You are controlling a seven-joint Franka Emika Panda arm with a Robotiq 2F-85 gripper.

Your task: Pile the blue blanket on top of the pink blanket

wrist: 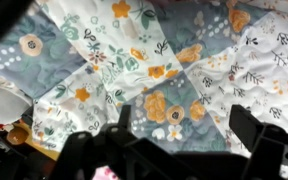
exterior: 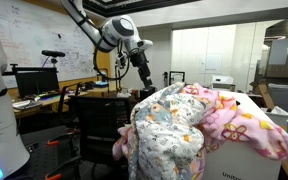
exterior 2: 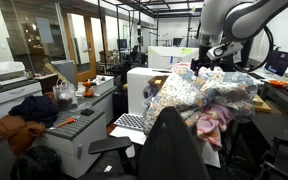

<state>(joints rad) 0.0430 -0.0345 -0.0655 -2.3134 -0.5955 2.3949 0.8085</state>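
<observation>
The end effector (wrist: 184,120) hung over the blue blanket (wrist: 134,70) with its jaws wide and nothing between them, the mottled print filling the wrist view. In an exterior view the blue blanket lay heaped on the pink blanket (exterior: 246,125), which spilled out from under it across a white box (exterior: 256,160). The pile looked largely made. Any tidying would best be done by pinching a thick fold of the blue quilt where it drooped over the box's side, lifting it clear and laying it toward the pink centre without snagging the layer beneath. Cardboard boxes (exterior: 281,97) stood behind, but their contents could not be made out.
</observation>
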